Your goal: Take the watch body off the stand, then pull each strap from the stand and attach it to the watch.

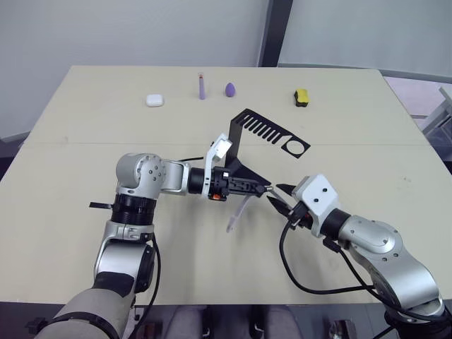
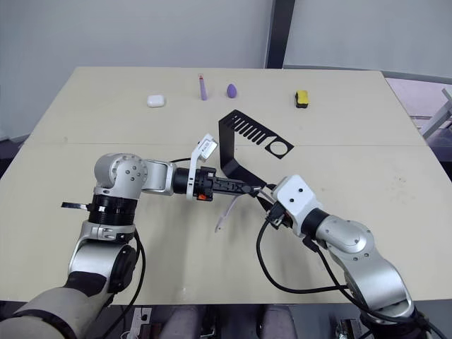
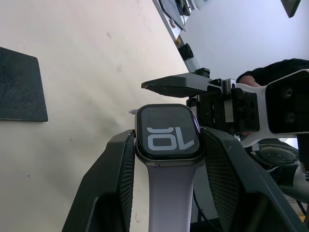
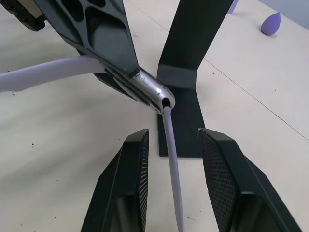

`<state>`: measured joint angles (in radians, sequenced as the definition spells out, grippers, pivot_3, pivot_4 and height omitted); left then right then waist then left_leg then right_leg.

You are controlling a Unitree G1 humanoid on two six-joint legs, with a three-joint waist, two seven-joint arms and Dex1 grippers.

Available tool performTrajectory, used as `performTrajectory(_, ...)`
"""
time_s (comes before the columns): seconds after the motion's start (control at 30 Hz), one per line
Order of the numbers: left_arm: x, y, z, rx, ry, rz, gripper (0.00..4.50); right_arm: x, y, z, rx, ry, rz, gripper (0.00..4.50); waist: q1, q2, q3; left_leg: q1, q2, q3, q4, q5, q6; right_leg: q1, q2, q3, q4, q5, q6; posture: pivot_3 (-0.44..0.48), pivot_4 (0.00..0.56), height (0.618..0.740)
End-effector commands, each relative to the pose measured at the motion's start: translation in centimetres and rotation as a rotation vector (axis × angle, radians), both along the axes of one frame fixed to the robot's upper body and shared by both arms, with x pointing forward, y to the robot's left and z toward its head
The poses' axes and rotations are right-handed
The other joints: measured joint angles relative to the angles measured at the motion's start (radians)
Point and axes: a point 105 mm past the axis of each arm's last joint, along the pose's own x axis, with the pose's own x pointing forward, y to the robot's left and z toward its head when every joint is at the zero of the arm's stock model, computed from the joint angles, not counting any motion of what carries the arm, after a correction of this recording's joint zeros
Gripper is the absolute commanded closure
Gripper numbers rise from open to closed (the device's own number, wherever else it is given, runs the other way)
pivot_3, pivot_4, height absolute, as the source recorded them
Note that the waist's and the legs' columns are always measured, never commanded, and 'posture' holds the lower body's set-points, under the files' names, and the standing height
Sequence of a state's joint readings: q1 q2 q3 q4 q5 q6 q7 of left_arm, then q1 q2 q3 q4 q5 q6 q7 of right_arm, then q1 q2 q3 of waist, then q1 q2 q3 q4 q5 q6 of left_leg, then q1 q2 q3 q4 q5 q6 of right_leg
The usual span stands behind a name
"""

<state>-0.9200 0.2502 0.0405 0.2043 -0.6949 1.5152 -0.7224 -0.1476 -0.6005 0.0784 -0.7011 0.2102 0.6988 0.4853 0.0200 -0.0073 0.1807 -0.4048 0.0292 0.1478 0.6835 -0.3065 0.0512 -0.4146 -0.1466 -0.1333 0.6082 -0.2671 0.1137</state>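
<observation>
My left gripper (image 1: pixel 260 188) is shut on the watch body (image 3: pixel 167 130), a rounded-square case with a dark screen and white digits, held above the table in front of the stand (image 1: pixel 244 141). One pale lavender strap (image 1: pixel 236 212) hangs from the watch body toward the table. A second strap (image 4: pixel 172 164) runs from the case's silver rim (image 4: pixel 153 93) down between the fingers of my right gripper (image 4: pixel 171 137). That gripper stands open, its fingers apart on either side of the strap without touching it. The black stand's comb top and ring hole (image 1: pixel 296 146) are bare.
Along the far edge of the table lie a white earbud case (image 1: pixel 155 100), a purple stick (image 1: pixel 201 86), a small purple egg shape (image 1: pixel 230 89) and a yellow-and-black block (image 1: pixel 301 97). The stand's flat base (image 4: pixel 181 121) lies right under the watch.
</observation>
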Motion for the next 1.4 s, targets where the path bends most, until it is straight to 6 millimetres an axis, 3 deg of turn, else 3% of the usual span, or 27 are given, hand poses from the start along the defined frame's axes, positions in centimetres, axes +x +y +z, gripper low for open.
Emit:
performTrajectory(0.03, -0.3, -0.3, 1.7, -0.042, -0.05, -0.029, 2.89, -0.1, 0.3, 0.7, 0.002, -0.039, 0.012, 2.78, 0.0, 0.0, 0.0, 0.0, 0.0, 0.0, 0.0, 0.0, 0.0, 0.0, 0.0, 0.0, 0.0, 0.0, 0.0, 0.0, 0.15, 0.74)
performTrajectory(0.17, -0.4, -0.3, 1.7, -0.042, -0.049, -0.031, 2.89, 0.0, 0.4, 0.8, 0.001, -0.045, 0.012, 2.78, 0.0, 0.0, 0.0, 0.0, 0.0, 0.0, 0.0, 0.0, 0.0, 0.0, 0.0, 0.0, 0.0, 0.0, 0.0, 0.0, 0.15, 0.74)
performTrajectory(0.3, -0.3, -0.3, 1.6, -0.039, -0.05, -0.03, 2.89, -0.1, 0.4, 1.1, 0.001, -0.06, 0.015, 4.47, 0.0, 0.0, 0.0, 0.0, 0.0, 0.0, 0.0, 0.0, 0.0, 0.0, 0.0, 0.0, 0.0, 0.0, 0.0, 0.0, 0.15, 0.74)
performTrajectory(1.4, -0.2, -0.2, 1.2, -0.036, -0.019, -0.022, 2.89, -0.5, 0.3, 2.3, -0.068, -0.163, 0.039, 4.47, 0.0, 0.0, 0.0, 0.0, 0.0, 0.0, 0.0, 0.0, 0.0, 0.0, 0.0, 0.0, 0.0, 0.0, 0.0, 0.0, 0.15, 0.74)
